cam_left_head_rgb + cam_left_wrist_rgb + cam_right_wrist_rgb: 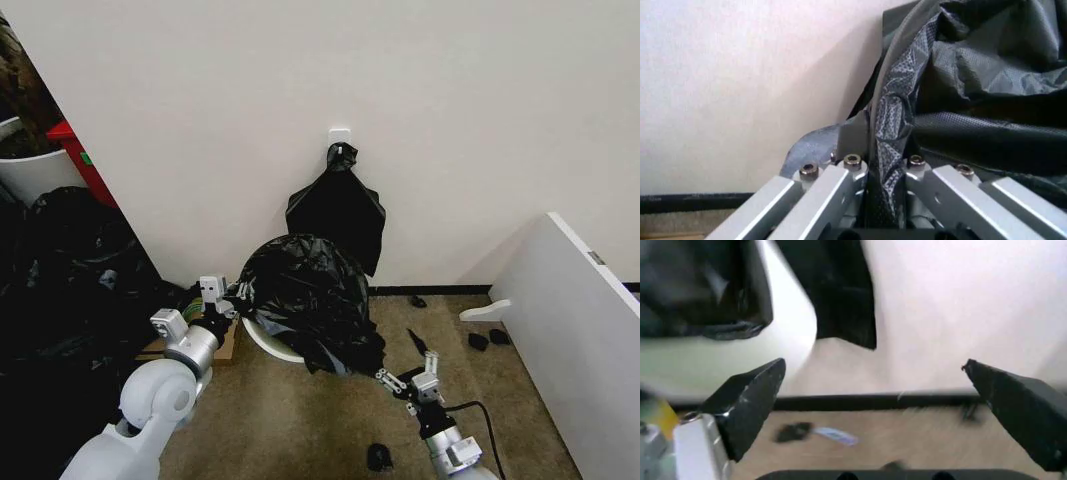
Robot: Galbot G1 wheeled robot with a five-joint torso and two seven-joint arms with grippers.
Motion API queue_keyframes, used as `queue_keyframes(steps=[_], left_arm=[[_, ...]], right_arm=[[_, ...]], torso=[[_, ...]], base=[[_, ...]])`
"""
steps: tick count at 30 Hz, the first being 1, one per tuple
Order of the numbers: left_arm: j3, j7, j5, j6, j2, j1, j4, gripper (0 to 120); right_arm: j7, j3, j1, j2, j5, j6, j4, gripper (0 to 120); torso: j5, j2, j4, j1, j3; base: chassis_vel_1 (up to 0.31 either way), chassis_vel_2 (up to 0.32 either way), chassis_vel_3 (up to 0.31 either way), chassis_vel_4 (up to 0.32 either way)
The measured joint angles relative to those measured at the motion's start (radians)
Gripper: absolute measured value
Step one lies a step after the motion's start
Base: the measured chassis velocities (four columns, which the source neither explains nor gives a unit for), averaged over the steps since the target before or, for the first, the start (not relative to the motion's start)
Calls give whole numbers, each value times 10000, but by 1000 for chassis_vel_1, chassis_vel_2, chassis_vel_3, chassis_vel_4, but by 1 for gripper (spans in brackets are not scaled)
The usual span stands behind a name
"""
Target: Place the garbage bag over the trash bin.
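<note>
Storage corner: heaped black bags (60, 270), carpet (300, 420).

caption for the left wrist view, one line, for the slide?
Left claw shut on a fold of the garbage bag, beside a pale wall.

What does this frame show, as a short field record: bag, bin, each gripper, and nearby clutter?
garbage bag: glossy black, draped over most of the bin
trash bin: cream-white, upright on the carpet, a strip of rim showing below the bag
left gripper: at the bag's left edge, shut on a fold of plastic
right gripper: open, low over the carpet to the right of the bin, holding nothing
knotted black bundle: hanging on the wall behind
heap of black bags: far left
</note>
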Motion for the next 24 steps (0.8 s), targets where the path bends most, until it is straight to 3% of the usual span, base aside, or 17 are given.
queue_keyframes(steps=[3,5,11,12,15,18,24], left_arm=[[12,-22,56,-4,-20,0,63,1],[78,-37,167,-31,-76,-6,129,1],[269,-111,369,-58,-200,-41,198,1],[337,-137,451,-64,-229,-41,199,1],[456,-187,627,-100,-268,-38,198,1],[808,-285,1081,-215,-369,-47,184,1],[1116,-367,1421,-260,-405,-144,183,1]], right_arm=[[-385,-96,-45,76,1323,440,375,100],[-1571,-163,-63,176,2167,1262,477,100],[-3729,-23,-57,340,2068,2682,280,100],[-4292,80,-86,374,1409,3048,288,100],[-4288,117,-146,392,-110,3172,348,100],[-3153,30,-344,290,-3877,2446,470,100],[-2339,-232,-390,-28,-4986,720,750,98]], torso=[[-4,0,0,0,0],[0,0,1,0,0],[2,0,0,0,0],[-4,0,0,0,0],[-1,0,0,0,0],[0,0,0,0,0],[-1,0,-1,0,0]], base=[[0,0,0,0],[0,0,0,0],[0,0,0,0],[0,0,0,0],[0,0,0,0],[0,0,0,0],[0,0,0,0]])
